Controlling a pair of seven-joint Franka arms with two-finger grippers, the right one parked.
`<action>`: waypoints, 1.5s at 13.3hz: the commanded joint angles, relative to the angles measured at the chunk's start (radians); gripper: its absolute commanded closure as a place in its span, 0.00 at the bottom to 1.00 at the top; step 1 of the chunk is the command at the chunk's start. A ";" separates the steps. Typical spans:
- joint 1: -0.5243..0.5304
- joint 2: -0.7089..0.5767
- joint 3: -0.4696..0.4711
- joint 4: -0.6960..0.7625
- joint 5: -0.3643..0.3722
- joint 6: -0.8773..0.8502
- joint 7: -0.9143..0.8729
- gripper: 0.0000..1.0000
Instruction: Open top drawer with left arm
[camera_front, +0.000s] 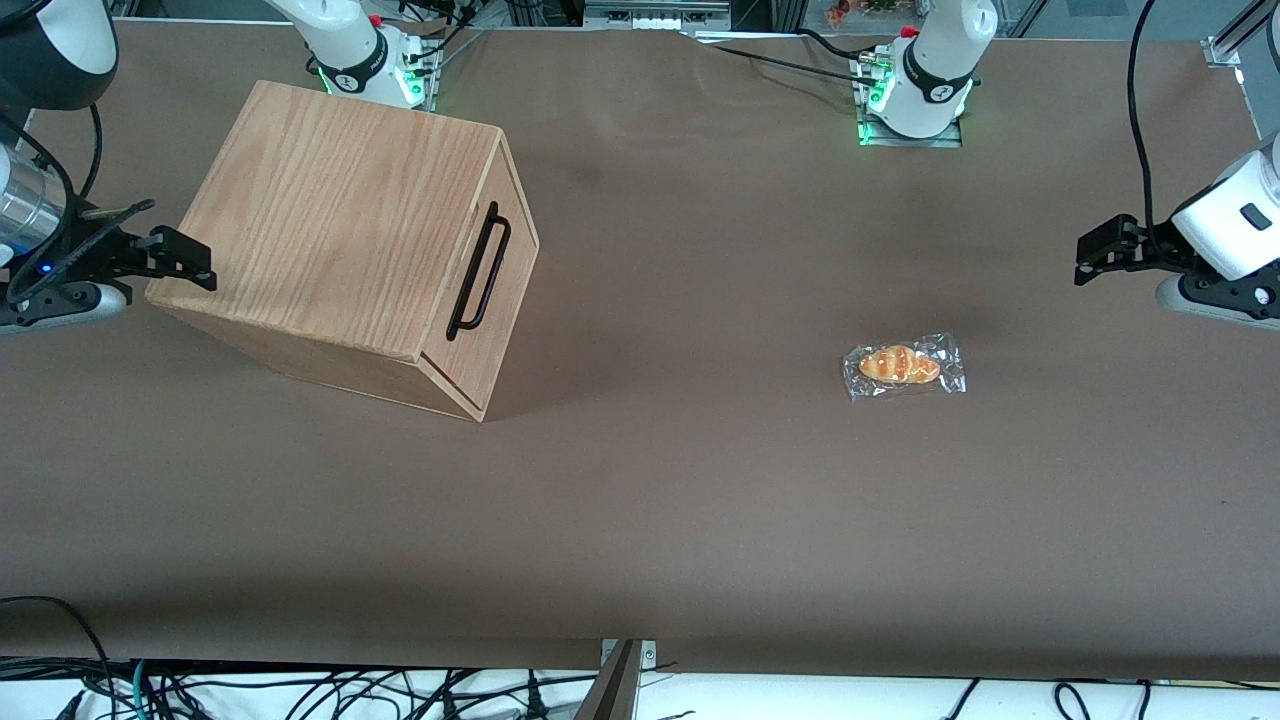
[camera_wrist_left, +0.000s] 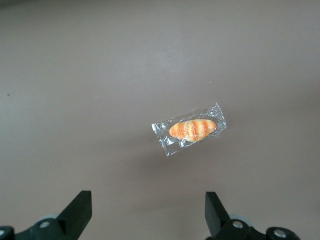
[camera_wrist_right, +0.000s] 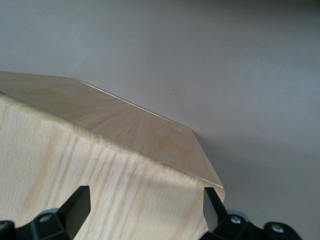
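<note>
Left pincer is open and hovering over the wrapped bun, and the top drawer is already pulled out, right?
Not quite. The front view shows the top drawer shut, its front panel flush with the cabinet and its handle untouched. The rest holds: the left wrist view shows the pincer open above the table with the wrapped bun below it, far from the cabinet.

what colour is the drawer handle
Black, on the top drawer; clearest in the front view. The hand is open.

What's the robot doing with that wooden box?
Nothing yet. The left arm's gripper hovers open and empty at the working arm's end of the table, with a wrapped bread roll on the table nearby. The top drawer of the cabinet is shut, its black handle untouched.
</note>
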 joint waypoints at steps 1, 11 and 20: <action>0.003 -0.008 -0.002 -0.007 -0.015 0.010 0.000 0.00; 0.014 0.049 0.001 -0.016 -0.231 -0.002 -0.023 0.00; -0.299 0.273 -0.048 -0.007 -0.629 0.158 -0.330 0.00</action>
